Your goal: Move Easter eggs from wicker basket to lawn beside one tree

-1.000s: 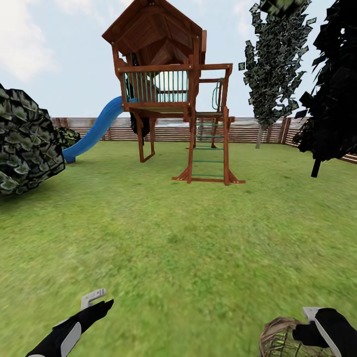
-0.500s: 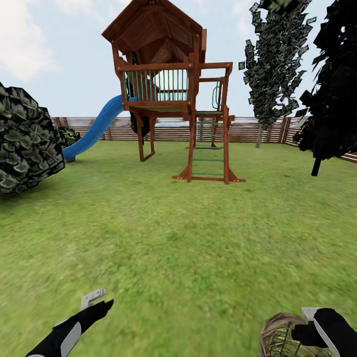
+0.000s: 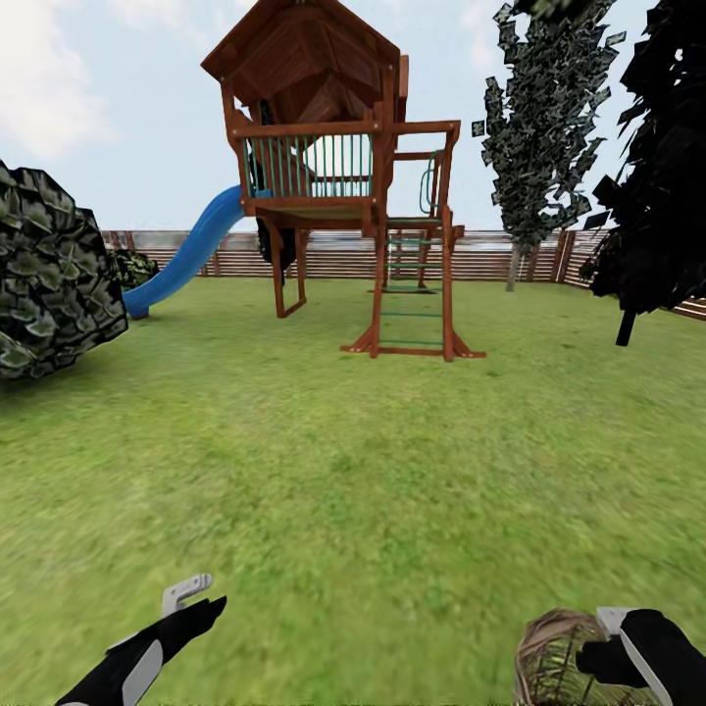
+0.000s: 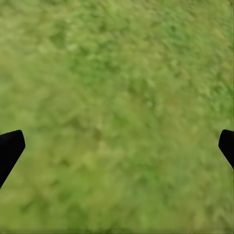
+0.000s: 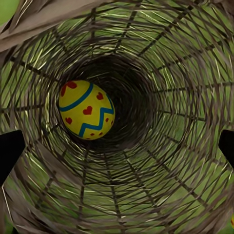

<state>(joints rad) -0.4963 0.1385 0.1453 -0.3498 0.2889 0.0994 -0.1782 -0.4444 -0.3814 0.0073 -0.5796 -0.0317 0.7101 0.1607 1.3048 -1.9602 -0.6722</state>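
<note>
Where the head view looks across the lawn (image 3: 343,461), a wooden play tower (image 3: 333,167) with a blue slide (image 3: 186,257) stands before the slat fence (image 3: 490,257). A leafy bush (image 3: 54,275) sits off to the tower's slide side, a narrow dark tree (image 3: 544,127) and an almost black tree (image 3: 662,167) on its ladder side. Nearest the camera, the left end effector (image 3: 191,598) hangs over grass, and the right end effector (image 3: 608,642) sits at the rim of the wicker basket (image 3: 559,662).

In the left wrist view, the left end effector (image 4: 117,146) is spread wide over bare grass, grasping nothing.

In the right wrist view, the right end effector (image 5: 117,146) stands spread at the basket mouth, with one Easter egg (image 5: 87,110) deep inside against the woven wall.
</note>
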